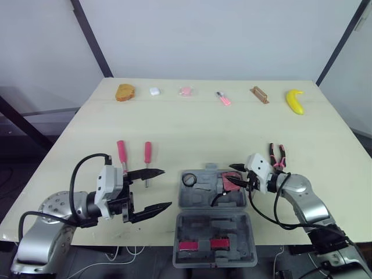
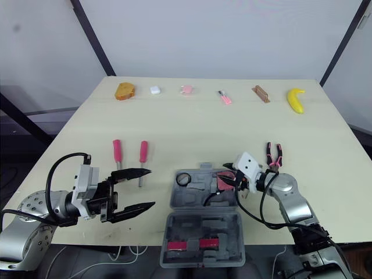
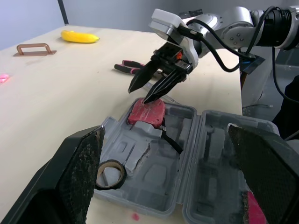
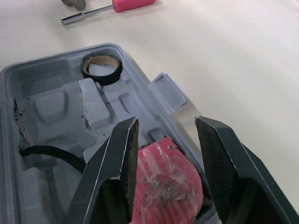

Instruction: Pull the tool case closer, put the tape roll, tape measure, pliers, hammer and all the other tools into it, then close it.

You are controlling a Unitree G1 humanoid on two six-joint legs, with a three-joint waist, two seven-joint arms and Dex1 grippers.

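The grey tool case (image 1: 197, 198) lies open at the table's front edge, with its lid half (image 1: 216, 254) nearest me. A black tape roll (image 1: 189, 179) and a red tape measure (image 1: 230, 182) sit in its tray. My right gripper (image 1: 237, 175) hovers just over the tape measure (image 4: 168, 177), its fingers apart and holding nothing. My left gripper (image 1: 166, 188) is open left of the case, well above the table. A red-handled hammer and a red-handled screwdriver lie behind the left gripper. Pink-and-black pliers (image 1: 277, 156) lie right of the case, beyond my right wrist.
Along the far edge lie a bread piece (image 1: 124, 92), a small white case (image 1: 154, 90), a pink item (image 1: 185, 90), a pink stick (image 1: 223, 97), a brown handle (image 1: 259, 94) and a banana (image 1: 294, 100). Red pieces (image 1: 200, 244) sit in the lid.
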